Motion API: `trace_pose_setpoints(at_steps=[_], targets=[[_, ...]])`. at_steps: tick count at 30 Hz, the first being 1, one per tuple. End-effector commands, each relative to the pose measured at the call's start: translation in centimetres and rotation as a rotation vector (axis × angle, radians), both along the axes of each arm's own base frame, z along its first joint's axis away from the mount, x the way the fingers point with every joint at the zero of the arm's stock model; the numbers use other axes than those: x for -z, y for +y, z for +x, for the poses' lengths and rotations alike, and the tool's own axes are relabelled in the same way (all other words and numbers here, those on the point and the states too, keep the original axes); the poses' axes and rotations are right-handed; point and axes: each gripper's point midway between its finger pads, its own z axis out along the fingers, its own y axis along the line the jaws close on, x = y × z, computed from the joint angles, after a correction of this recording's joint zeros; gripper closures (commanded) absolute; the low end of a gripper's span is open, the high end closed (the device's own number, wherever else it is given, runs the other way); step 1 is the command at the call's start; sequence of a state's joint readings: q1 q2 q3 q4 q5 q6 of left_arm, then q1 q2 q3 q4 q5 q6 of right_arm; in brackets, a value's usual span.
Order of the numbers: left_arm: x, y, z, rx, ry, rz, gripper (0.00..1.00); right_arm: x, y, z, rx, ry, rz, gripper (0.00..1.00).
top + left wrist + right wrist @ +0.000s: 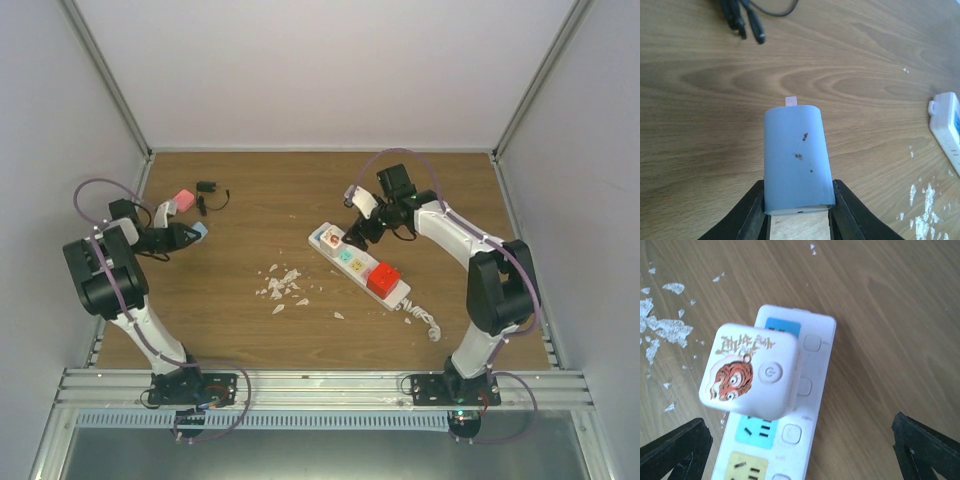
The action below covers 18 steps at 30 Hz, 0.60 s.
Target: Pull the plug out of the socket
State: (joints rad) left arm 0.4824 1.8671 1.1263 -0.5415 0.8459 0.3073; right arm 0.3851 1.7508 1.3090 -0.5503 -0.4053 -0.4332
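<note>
The socket, a long white power strip (352, 262) with pastel squares, lies diagonally right of centre. A white cube plug with a tiger picture (750, 371) sits in its far end, also seen from above (329, 238). A red plug (383, 279) sits nearer the cord end. My right gripper (358, 234) hovers over the tiger plug, open wide, with its fingertips (675, 450) apart at the bottom corners of the right wrist view and touching nothing. My left gripper (799, 210) is shut on a light blue plug (797, 160) at the far left (200, 229), above the wood.
A pink plug (183, 200) and a black adapter with cable (209, 192) lie at the back left. White flakes (282, 285) are scattered at the table's middle. The strip's coiled cord (425, 318) trails toward the front right. Walls enclose the table.
</note>
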Motion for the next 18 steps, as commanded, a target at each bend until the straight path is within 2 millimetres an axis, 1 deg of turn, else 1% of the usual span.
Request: trace_pose_setpoints(at_steps=[1,5,7,8,10,14,18], targets=[[0.7,1.3,1.1,-0.013,-0.016,0.028,0.72,-0.1,-0.8,-1.7,-0.019,0.018,-0.012,0.0],[1.5,1.6,1.5,-0.019,-0.002,0.02,0.71,1.0,-1.4,-2.4,-0.006,0.04,-0.033,0.0],[1.7,1.7,1.7,-0.023,-0.001,0.02,0.67,1.5,-1.7,-2.8,0.001,0.043,-0.042,0.0],[1.7,1.8,1.8,-0.026,0.0,0.022,0.64,1.8,-1.9,-3.0,0.006,0.046,-0.048,0.0],[1.7,2.1,2.0,-0.034,0.001,0.028,0.55,2.4,-2.2,-3.3,0.013,0.051,-0.059,0.0],[1.4,2.6,2.3,-0.045,-0.004,0.045,0.41,3.5,-2.8,-3.5,0.036,0.062,-0.084,0.0],[1.0,3.0,2.4,-0.048,-0.011,0.081,0.32,4.4,-3.3,-3.3,0.058,0.066,-0.109,0.0]])
